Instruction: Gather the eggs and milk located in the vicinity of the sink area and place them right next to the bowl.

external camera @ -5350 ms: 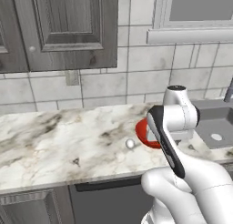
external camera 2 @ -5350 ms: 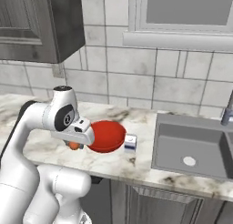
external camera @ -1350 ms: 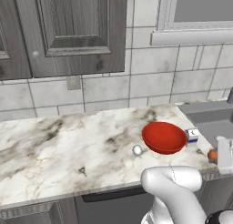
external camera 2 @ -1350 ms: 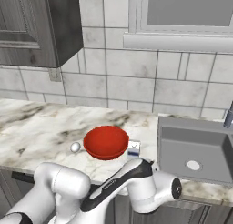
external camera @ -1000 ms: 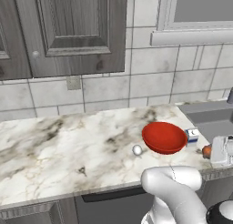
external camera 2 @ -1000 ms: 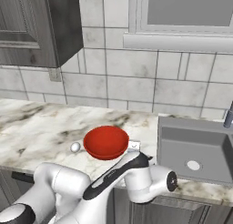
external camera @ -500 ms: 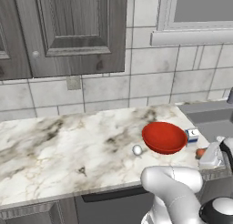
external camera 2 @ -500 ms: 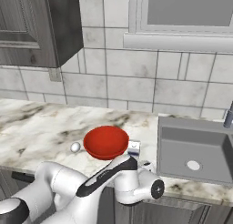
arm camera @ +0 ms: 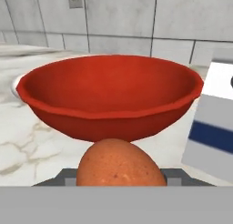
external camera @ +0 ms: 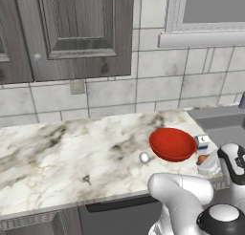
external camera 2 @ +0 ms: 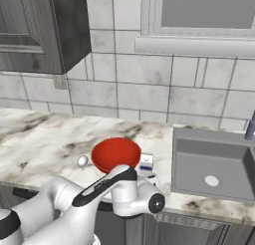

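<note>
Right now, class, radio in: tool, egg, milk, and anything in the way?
Tool shut on the egg, low beside the red bowl. Milk already standing by the bowl. Small white egg on the bowl's far side, not in the way.

What I can't make out

In my hand view the egg covers my fingertips, and the milk carton runs off the right edge; from the right base camera my arm hides the egg.
</note>
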